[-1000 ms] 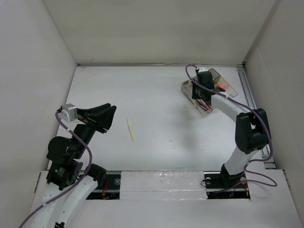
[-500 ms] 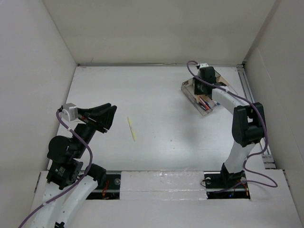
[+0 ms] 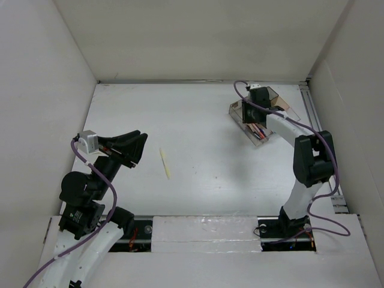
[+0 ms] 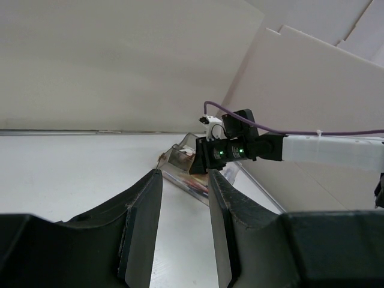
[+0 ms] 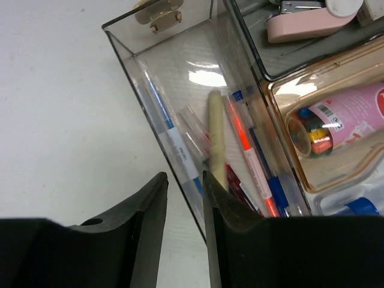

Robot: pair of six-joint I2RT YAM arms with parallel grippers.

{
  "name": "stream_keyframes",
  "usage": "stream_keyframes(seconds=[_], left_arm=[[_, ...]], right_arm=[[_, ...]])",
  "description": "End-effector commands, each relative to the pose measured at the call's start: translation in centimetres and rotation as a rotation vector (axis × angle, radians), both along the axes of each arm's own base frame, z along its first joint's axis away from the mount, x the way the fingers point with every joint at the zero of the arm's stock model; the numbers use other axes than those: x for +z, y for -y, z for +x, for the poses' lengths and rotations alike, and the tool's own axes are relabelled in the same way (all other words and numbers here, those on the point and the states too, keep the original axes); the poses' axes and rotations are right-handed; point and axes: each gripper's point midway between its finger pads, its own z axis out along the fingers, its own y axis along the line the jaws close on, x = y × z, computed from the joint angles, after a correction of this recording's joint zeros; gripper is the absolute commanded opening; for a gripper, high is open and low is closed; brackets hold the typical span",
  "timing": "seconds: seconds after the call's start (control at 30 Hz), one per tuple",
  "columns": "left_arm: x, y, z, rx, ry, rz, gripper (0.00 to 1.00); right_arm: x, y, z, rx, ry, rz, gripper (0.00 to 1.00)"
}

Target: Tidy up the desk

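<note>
Moving part: right arm only. Against the shots from the last second, the right gripper [image 3: 251, 113] has shuffled a little over the clear compartmented plastic tray [image 3: 261, 141], out toward the far wall and back again. Left arm and loose stick unchanged.
Right claw: narrow gap, nothing between the fingers; hangs over the tray's long pen compartment [image 5: 129, 45].
In that compartment: cream stick [image 5: 216, 138] lying lengthwise among the blue pen [image 5: 161, 108] and red pen [image 5: 240, 132], at a slight angle to them and to the compartment wall.
Read: looks like a drop-off already done, arm free for the next pick. Judgement only.
Left claw: left gripper [image 3: 139, 139] raised over the left side, narrow gap, empty, aimed across at the tray [image 4: 180, 162].
Still out: thin pale yellow stick [image 3: 165, 163] on bare tabletop, near the left gripper, well apart from the tray. Long axis runs roughly near–far, far end tipped slightly left.
Desk location: large flat white matte desk [image 3: 198, 120] is the floor of the white-walled cell, directly beyond both arm bases.
Desk axis: long side appears to run left–right in the top view; foreshortening makes this uncertain. Metal rail [image 3: 309, 126] follows the right edge, running near–far.
Tray pose: far right corner area, skewed to the desk edges.
Remaining: judging by one loose stick, nearly finished.
</note>
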Motion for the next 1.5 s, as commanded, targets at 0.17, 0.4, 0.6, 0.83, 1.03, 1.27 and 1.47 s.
stream_keyframes(seconds=[0.17, 0.4, 0.6, 0.83, 1.03, 1.27, 1.47], left_arm=[[0.8, 0.1, 0.0, -0.006, 0.033, -0.009, 0.32], [0.7, -0.1, 0.0, 0.005, 0.035, -0.011, 0.32], [0.9, -0.3, -0.1, 0.011, 0.039, -0.015, 0.32], [1.0, -0.5, -0.3, 0.015, 0.046, -0.018, 0.32], [1.1, -0.4, -0.4, 0.011, 0.048, -0.017, 0.32], [1.2, -0.4, -0.5, 0.011, 0.051, -0.018, 0.32], [1.1, -0.4, -0.3, 0.013, 0.048, -0.018, 0.32]], right_arm=[[6.5, -6.3, -1.9, 0.139, 0.138, 0.147, 0.26], [4.9, -19.7, -7.1, 0.399, 0.12, 0.122, 0.0], [2.3, -29.8, -12.4, 0.553, 0.099, 0.079, 0.28], [-1.4, -35.2, -15.2, 0.651, 0.034, 0.019, 0.37], [-3.6, -36.7, -15.4, 0.67, -0.007, 0.013, 0.39], [-5.8, -37.0, -15.4, 0.664, -0.041, 0.001, 0.39], [-6.3, -36.8, -15.4, 0.652, -0.042, -0.005, 0.38]])
